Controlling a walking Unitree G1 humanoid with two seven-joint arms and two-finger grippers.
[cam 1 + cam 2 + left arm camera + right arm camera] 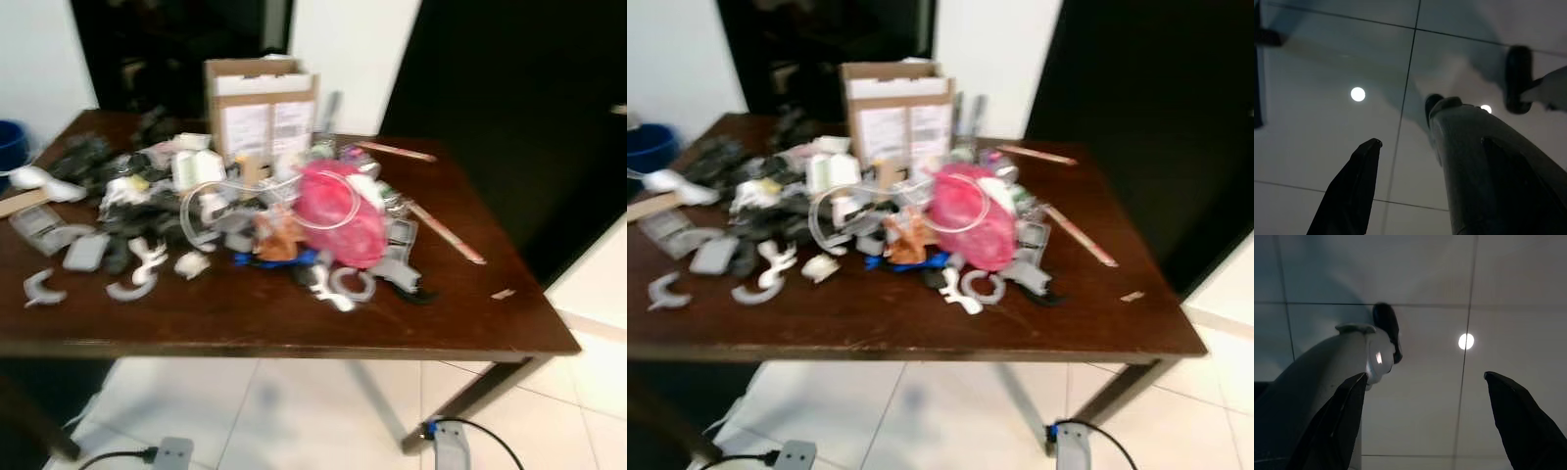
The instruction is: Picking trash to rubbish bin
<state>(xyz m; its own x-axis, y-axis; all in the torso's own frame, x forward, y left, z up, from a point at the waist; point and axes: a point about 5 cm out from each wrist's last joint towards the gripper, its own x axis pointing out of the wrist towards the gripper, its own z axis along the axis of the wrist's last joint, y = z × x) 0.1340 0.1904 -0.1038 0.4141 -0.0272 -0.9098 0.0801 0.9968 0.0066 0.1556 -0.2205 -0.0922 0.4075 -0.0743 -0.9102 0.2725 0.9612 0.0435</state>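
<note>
Dark wooden table [294,323] bearing mixed trash: pink bag [343,215] at centre, cardboard box [261,108] at 12 o'clock, grey scraps [88,250] at 9 o'clock. Left gripper [1400,181] and right gripper [1422,416] hang over floor tiles [1420,284], fingers spread, empty.

Trash heap [245,211] on table [294,318] (box [261,108] behind).
</note>
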